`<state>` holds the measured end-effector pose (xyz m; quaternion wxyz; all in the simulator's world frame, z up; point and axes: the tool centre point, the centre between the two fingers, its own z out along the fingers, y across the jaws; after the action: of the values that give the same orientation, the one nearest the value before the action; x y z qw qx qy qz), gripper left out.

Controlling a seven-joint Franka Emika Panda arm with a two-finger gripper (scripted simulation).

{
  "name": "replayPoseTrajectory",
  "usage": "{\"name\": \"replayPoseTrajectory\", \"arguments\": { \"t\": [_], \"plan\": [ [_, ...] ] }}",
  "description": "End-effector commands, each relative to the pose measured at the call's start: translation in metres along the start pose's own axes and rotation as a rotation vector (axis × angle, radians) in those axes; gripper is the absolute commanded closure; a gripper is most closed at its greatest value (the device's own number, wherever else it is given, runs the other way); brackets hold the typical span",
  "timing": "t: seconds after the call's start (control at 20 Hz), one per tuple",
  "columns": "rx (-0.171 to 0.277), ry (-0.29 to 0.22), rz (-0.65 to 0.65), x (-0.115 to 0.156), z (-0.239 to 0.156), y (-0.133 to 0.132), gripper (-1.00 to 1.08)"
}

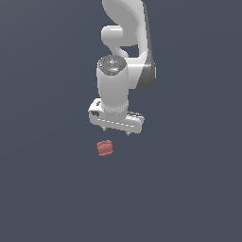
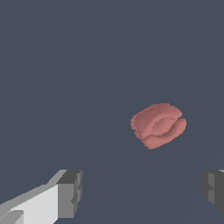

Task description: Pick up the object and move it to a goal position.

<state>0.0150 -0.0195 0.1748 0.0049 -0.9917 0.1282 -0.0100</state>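
The fingers (image 2: 70,192) are spread wide and empty, the gripper (image 1: 115,133) poised above the surface (image 1: 42,189); the object (image 1: 105,148) lies just beneath, untouched, awaiting a straddling descent.

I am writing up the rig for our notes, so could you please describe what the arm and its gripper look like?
The arm is glossy white with rounded, bulbous links, a dark grey band along one side and a dark grey round cap at the wrist. The gripper has a wide white block body. In the wrist view its fingers are grey, blocky and ridged. No cables show.
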Motion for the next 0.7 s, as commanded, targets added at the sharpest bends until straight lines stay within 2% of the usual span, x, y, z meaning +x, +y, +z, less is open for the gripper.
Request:
{"name": "replayPoseTrajectory", "arguments": {
  "t": [0.0,0.65],
  "plan": [
    [0.001,-0.003,0.075,0.002,0.005,0.004,-0.92],
    [-0.001,-0.014,0.480,0.012,0.033,0.023,-0.92]
  ]
}}
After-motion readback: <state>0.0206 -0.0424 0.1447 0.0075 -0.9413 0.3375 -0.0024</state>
